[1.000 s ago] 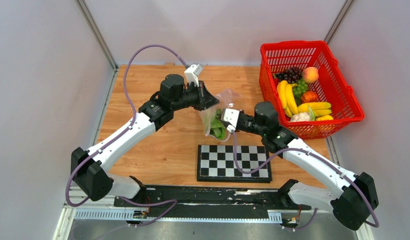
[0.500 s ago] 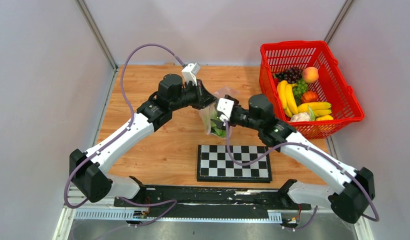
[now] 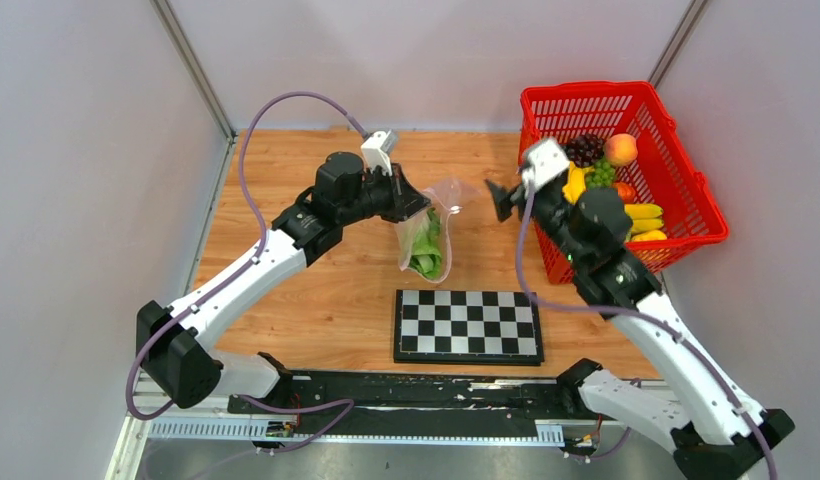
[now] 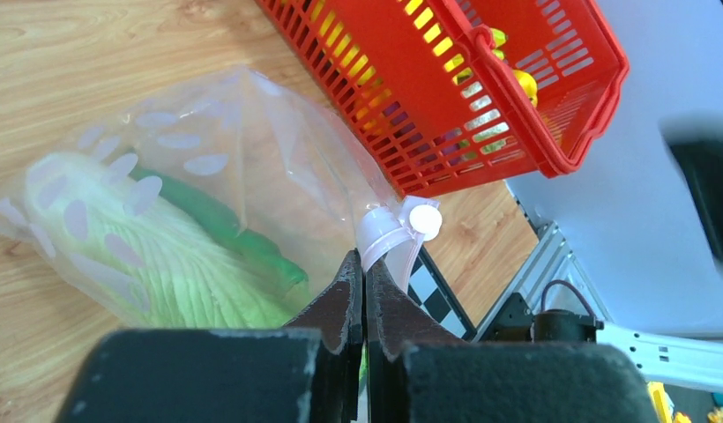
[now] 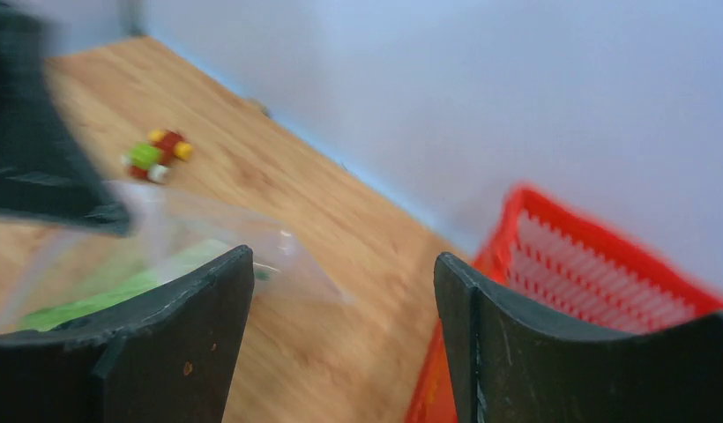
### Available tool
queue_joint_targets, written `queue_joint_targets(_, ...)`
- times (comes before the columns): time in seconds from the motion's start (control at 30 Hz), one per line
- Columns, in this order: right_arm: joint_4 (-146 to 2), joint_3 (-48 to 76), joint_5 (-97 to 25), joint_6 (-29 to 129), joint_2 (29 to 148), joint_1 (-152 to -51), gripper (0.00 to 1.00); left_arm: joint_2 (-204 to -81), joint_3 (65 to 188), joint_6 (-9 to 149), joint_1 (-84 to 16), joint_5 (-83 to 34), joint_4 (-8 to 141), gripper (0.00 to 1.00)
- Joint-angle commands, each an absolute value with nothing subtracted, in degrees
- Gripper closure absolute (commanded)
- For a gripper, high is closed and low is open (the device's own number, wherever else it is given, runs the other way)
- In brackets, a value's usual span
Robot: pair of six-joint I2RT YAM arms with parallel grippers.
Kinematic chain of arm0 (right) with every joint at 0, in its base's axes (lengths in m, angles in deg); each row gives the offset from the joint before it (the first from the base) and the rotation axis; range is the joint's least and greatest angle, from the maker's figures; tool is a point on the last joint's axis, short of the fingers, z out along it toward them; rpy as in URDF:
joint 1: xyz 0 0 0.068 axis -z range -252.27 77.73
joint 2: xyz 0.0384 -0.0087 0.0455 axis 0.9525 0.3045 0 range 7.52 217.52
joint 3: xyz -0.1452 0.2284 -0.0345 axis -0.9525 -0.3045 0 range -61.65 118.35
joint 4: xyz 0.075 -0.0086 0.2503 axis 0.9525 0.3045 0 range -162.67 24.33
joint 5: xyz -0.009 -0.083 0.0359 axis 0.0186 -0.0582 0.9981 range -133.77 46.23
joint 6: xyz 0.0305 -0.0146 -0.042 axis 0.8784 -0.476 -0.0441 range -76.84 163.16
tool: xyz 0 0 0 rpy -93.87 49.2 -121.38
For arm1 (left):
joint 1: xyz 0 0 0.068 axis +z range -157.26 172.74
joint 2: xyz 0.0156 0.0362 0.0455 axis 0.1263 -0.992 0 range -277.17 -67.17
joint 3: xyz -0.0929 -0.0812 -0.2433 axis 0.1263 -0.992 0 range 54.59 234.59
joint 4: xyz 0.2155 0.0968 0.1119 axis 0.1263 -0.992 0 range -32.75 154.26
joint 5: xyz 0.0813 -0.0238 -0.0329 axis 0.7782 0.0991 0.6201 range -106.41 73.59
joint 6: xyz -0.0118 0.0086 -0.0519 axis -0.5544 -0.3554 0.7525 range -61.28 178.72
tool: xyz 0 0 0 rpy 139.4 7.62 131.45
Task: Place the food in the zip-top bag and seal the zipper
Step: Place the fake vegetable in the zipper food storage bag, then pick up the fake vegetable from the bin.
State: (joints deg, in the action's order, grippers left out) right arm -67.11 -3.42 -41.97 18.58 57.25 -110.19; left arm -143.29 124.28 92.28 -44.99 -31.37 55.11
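The clear dotted zip-top bag [image 3: 427, 238] hangs above the wooden table from my left gripper [image 3: 424, 204]. In the left wrist view that gripper [image 4: 365, 264] is shut on the pink zipper [image 4: 382, 238] just below its white slider [image 4: 424, 218]. Green leafy lettuce [image 4: 155, 260] and a long green pod [image 4: 219, 222] lie inside the bag. My right gripper [image 3: 500, 199] hovers open and empty between the bag and the red basket; in its own view the gripper [image 5: 340, 295] has the blurred bag [image 5: 173, 251] at lower left. More food lies in the basket, grapes [image 3: 587, 148] and a peach [image 3: 620, 149] among it.
The red mesh basket [image 3: 686, 180] stands at the back right, its left rim close to my right wrist. A chessboard [image 3: 467, 326] lies flat near the front. A small toy-brick figure [image 5: 155, 154] sits on the table beyond the bag.
My right gripper let go at the bag, opened wide and swung up and right towards the basket. The left gripper kept its hold, and the bag now hangs freely.
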Motion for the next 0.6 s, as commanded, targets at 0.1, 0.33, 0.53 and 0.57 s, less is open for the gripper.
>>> queue_joint_targets(0.1, -42.0, 10.3, -52.2, 48.4, 71.3, -82.5, 0.27, -141.6, 123.2, 90.8, -44.8, -32.3, 56.6, 1.0)
queue_joint_targets(0.33, -32.5, 8.9, -55.6, 54.6, 77.1, -75.0, 0.33, -141.9, 123.2, 90.2, -44.8, -32.4, 56.1, 1.0)
queue_joint_targets(0.53, -31.1, 8.4, -49.2, 51.8, 79.8, -74.9, 0.39, -141.9, 123.1, 90.1, -44.8, -32.4, 55.8, 1.0)
queue_joint_targets(0.57, -31.0, 8.7, -42.9, 50.6, 80.8, -75.0, 0.42, -141.8, 123.1, 90.0, -44.8, -32.3, 55.7, 1.0)
